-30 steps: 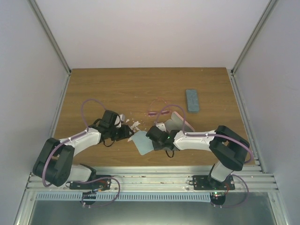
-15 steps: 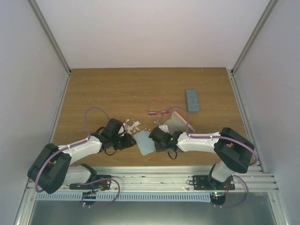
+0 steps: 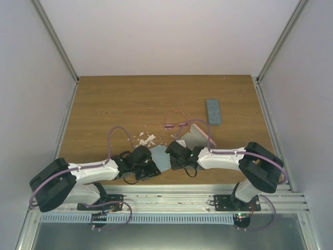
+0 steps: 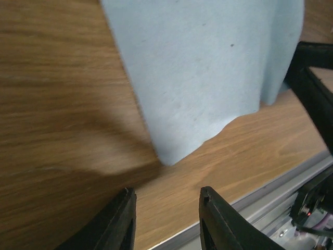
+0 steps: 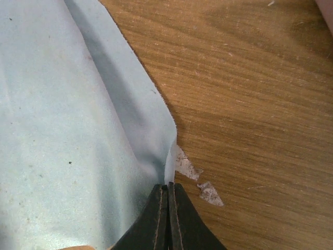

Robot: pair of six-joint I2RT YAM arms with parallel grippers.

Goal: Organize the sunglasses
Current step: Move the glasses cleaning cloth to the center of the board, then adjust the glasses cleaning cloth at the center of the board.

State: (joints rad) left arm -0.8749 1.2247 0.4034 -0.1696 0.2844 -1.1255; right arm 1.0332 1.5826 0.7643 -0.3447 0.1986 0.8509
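Observation:
The pink-framed sunglasses [image 3: 175, 120] lie on the table beyond the two grippers. My right gripper [image 3: 170, 156] [image 5: 167, 184] is shut on the edge of a light blue cloth [image 3: 159, 156] [image 5: 62, 130], which lies on the table. In the left wrist view the cloth [image 4: 208, 78] has its lower corner just ahead of my left gripper [image 4: 166, 197]. My left gripper [image 3: 152, 169] is open with only bare wood between its fingers, close to the table's near edge.
An open pink case [image 3: 198, 137] lies right of my right gripper. Farther back right is a blue-grey case [image 3: 213, 111]. White scuffs [image 3: 146, 139] mark the wood. The metal rail [image 4: 270, 200] runs along the near edge, just past my left fingers.
My left arm has swung right and toward the near edge, ending below the cloth's corner, and its jaws have narrowed. My right gripper has kept its hold on the cloth and shifted slightly.

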